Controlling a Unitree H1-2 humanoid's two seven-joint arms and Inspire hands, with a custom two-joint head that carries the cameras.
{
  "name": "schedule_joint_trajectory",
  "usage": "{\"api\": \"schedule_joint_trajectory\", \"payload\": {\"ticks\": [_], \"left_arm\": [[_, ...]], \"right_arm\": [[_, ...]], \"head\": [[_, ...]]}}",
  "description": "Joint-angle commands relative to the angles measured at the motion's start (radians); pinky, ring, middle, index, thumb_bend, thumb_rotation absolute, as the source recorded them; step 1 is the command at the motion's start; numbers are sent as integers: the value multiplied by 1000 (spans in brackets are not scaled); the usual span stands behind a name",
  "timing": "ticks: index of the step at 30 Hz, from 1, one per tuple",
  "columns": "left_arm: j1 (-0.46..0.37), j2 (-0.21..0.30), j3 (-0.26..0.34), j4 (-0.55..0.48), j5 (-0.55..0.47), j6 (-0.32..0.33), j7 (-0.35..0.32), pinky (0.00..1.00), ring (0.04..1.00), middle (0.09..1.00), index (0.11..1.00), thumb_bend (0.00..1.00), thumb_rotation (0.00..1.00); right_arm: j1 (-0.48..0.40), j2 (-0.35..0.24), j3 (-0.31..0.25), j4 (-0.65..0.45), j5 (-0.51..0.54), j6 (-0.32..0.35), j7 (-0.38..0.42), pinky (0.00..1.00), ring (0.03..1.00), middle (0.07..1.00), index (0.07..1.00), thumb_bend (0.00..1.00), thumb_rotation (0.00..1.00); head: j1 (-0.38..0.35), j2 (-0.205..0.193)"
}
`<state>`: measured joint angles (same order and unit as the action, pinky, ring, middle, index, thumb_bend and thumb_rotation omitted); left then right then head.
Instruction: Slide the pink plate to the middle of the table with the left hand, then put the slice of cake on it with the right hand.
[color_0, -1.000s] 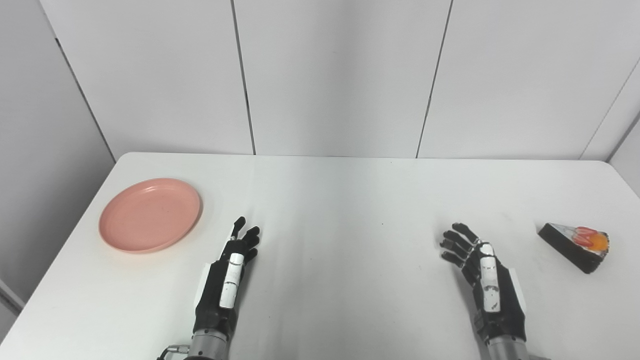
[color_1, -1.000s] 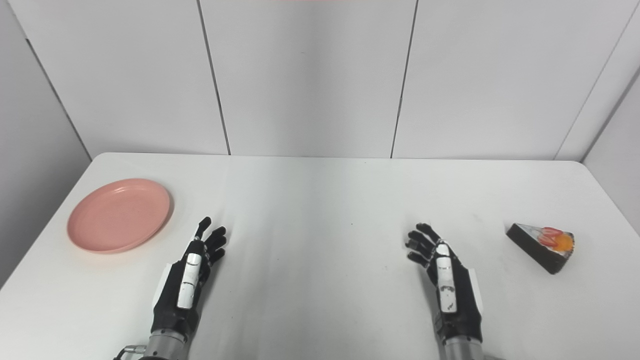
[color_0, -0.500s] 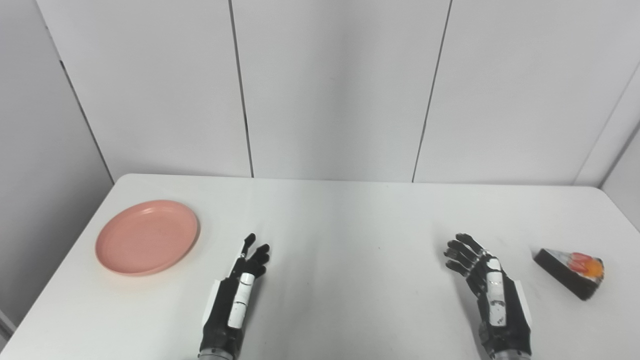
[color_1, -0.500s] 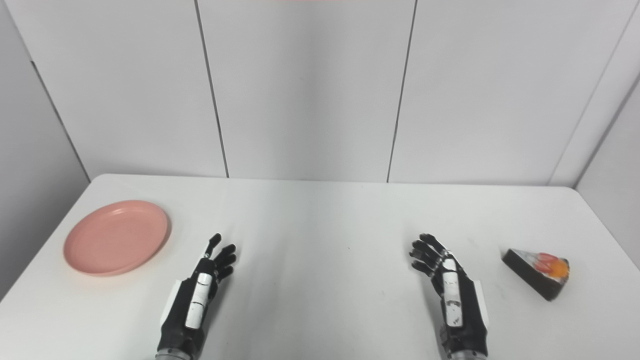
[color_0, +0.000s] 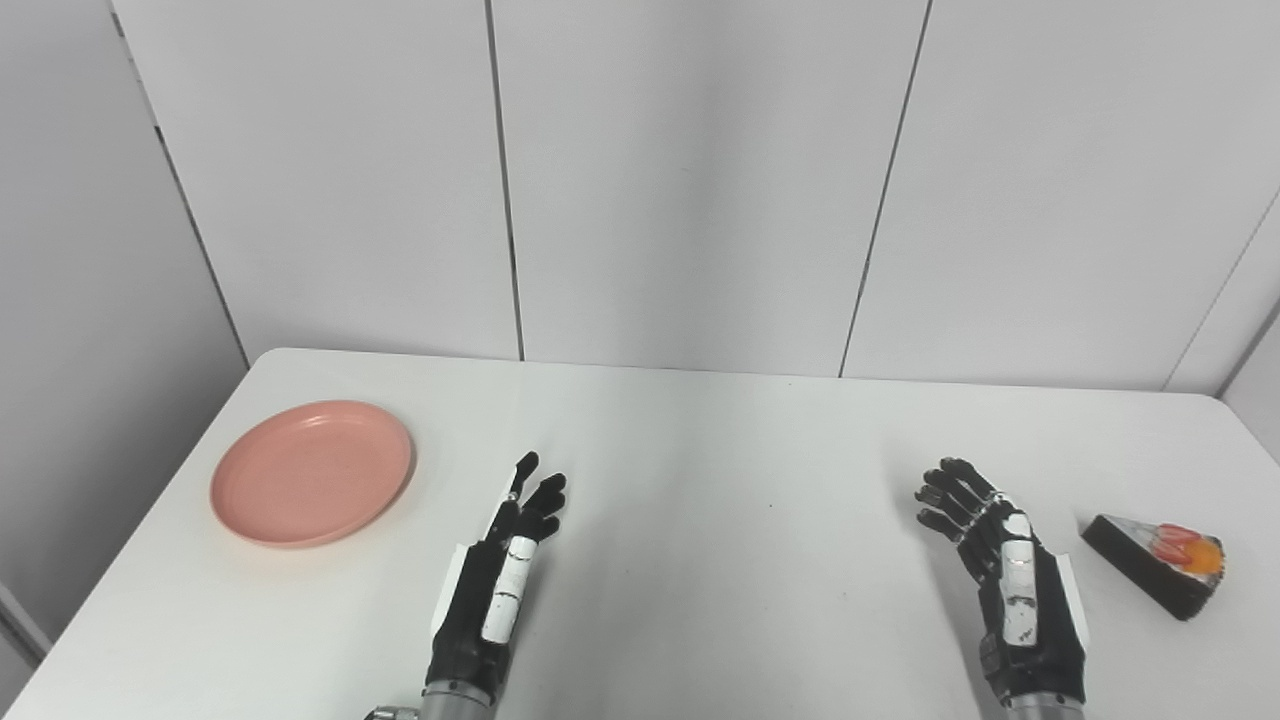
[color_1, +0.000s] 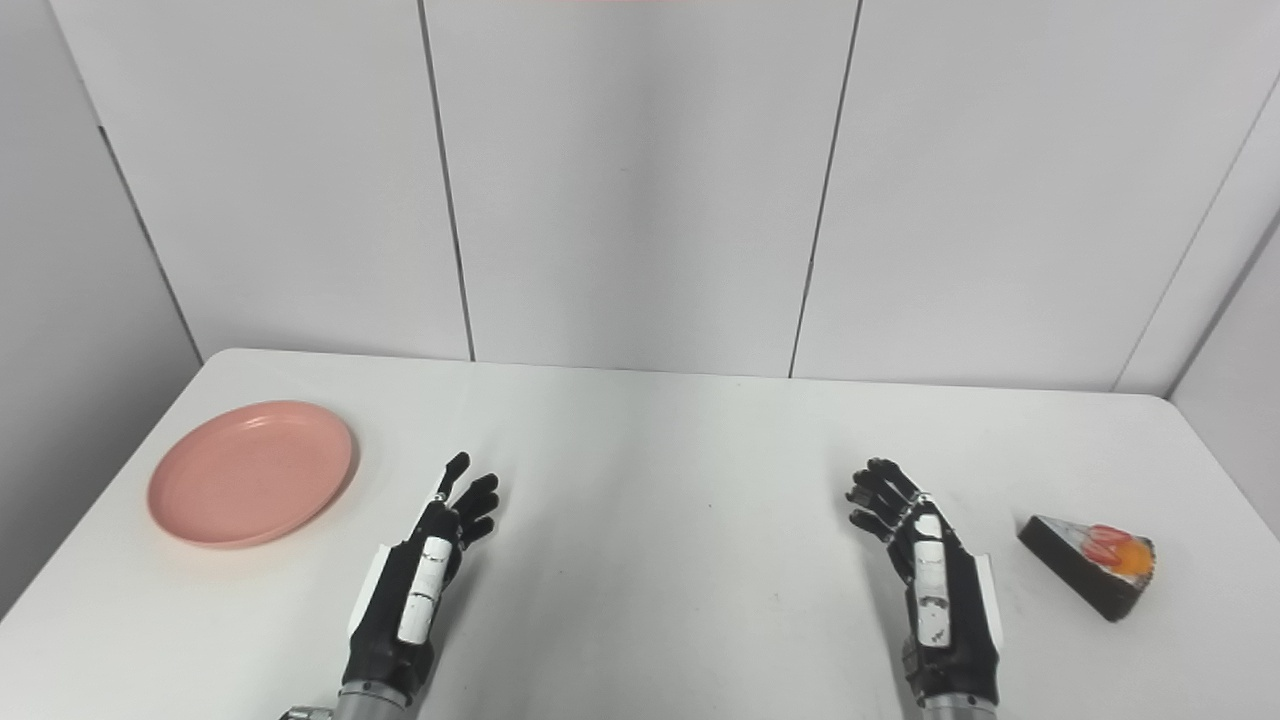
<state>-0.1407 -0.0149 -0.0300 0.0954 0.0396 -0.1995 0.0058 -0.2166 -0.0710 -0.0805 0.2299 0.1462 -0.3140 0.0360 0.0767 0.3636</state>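
Pink plate (color_0: 312, 472) sits on the far left of the white surface (color_0: 700, 470), well apart from the middle and with nothing on it. From where I stand, the left hand (color_0: 497, 583) hovers just over the near part of the surface with its fingers (color_0: 540, 497) spread and stretched forward, holding nothing; it lies to the right of the plate and does not touch it. The right hand (color_0: 1007, 581) is across the surface on the near right, its fingers (color_0: 950, 495) loosely curled but apart, also holding nothing. Just beyond it to the right lies the slice of cake (color_0: 1155, 563), a dark wedge with a pale top and red and orange fruit pieces, lying near the right edge and clear of the hand. Behind the surface stands a wall of plain grey panels (color_0: 690, 180) with dark seams. I can read no writing, brand or label on the plate, the cake, the hands or the panels.

Compared with a second ago, the whole view has tilted upward, so more wall shows and the arms are cut shorter at the bottom; that is the camera. The plate and the cake lie where they did. The left hand has edged a little forward and to the right relative to the plate, and the right hand sits much as it did.
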Motion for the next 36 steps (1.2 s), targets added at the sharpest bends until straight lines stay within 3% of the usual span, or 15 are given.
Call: {"api": "schedule_joint_trajectory", "payload": {"ticks": [1,6,10,18,24,29,32,36], "left_arm": [[16,-3,13,57,-8,-61,16,893,893,896,962,742,982],[-19,-11,48,-1,-25,-96,38,891,878,885,943,748,980],[-92,5,77,-48,-48,-118,40,817,862,872,904,782,968],[-285,94,140,-11,-31,-135,46,771,826,850,840,812,978],[-419,200,194,91,-50,-140,45,765,803,828,794,888,945],[-480,309,229,239,-2,-231,70,692,778,802,808,904,950],[-511,386,232,337,88,-266,142,680,774,823,837,817,986],[-547,484,186,467,153,-270,252,684,750,801,821,770,980]], "right_arm": [[96,13,-1,101,-4,-34,7,754,771,770,764,804,1000],[104,23,-3,86,17,-34,15,746,766,761,749,780,1000],[107,23,-4,78,27,-33,15,742,764,754,747,776,1000],[107,35,-3,78,25,-27,5,737,756,748,743,774,1000],[106,42,-2,81,16,-21,-3,732,751,746,739,782,1000],[105,43,-1,87,7,-29,-3,732,753,747,734,770,1000],[102,43,-2,97,4,-37,-3,731,753,746,728,756,1000],[101,42,-3,103,-1,-42,-5,730,751,743,722,759,1000]], "head": [[-1,1],[-13,8],[-14,6],[-37,-3],[-41,-6],[-47,-6],[-44,-10],[-44,-11]]}}
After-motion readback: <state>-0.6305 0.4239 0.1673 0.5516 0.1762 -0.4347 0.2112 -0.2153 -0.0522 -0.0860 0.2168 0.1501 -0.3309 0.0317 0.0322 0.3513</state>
